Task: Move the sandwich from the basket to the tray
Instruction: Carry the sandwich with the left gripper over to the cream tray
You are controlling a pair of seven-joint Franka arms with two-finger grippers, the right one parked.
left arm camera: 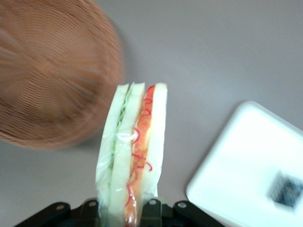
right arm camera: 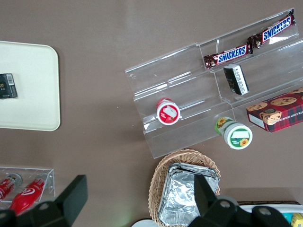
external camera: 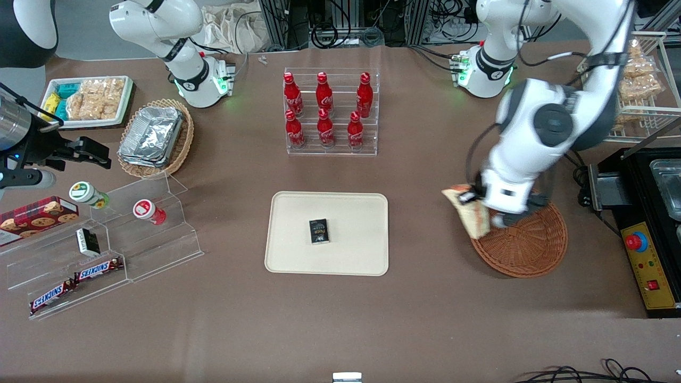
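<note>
Wicker basket (external camera: 524, 242) now empty. We see sandwich (external camera: 471, 213) lifted clear, hanging over basket edge nearest tray (external camera: 327, 233), gripper (left arm camera: 137, 208) jaws clamped on wrapped wedge. We judge pickup done; carry to tray, beside black packet (external camera: 318, 231), and release remain.

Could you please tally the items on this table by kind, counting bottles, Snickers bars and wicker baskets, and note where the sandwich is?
Red cola bottles: 6
Snickers bars: 2
Wicker baskets: 2, the round basket and the oval basket
Sandwich: 1, held by the gripper above the round basket's edge, not yet on the tray
Total: 11
</note>
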